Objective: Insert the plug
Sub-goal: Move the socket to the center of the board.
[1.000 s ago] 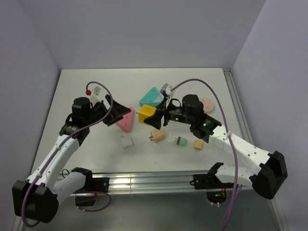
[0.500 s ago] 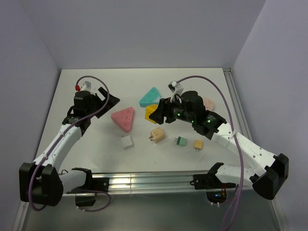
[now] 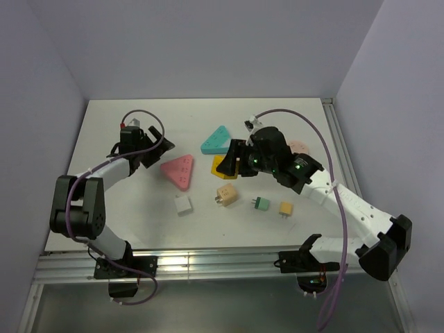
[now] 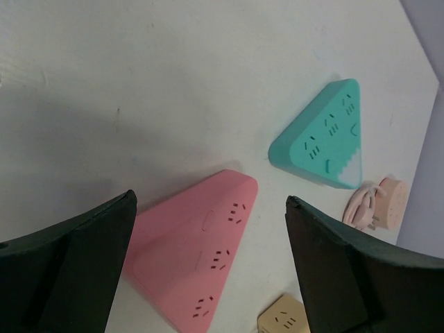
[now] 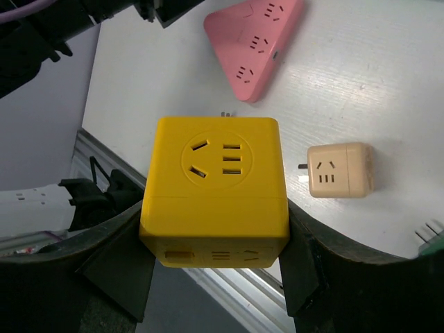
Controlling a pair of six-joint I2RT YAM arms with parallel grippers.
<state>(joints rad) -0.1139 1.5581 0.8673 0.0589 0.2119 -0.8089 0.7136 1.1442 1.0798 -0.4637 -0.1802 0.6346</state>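
Right tool [image 3: 233,162] clamping yellow plastic cube plug adapter [image 5: 215,187] on both sides, socket face pointing at wrist camera. Cube held in the air near teal triangular power strip [image 3: 216,141] and pink triangular power strip [image 3: 179,171]. Left tool [image 3: 155,146] hanging wide open, gripping nothing, over white surface [image 3: 132,201] beside pink strip.

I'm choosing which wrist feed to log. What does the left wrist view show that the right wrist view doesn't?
Left wrist only: the teal triangular power strip and pale pink round adapter, beyond the open, empty left end effector. Right wrist only: the yellow cube socket clamped in the right end effector, and the edge of a green plug. Both: the pink triangular power strip and beige cube adapter.
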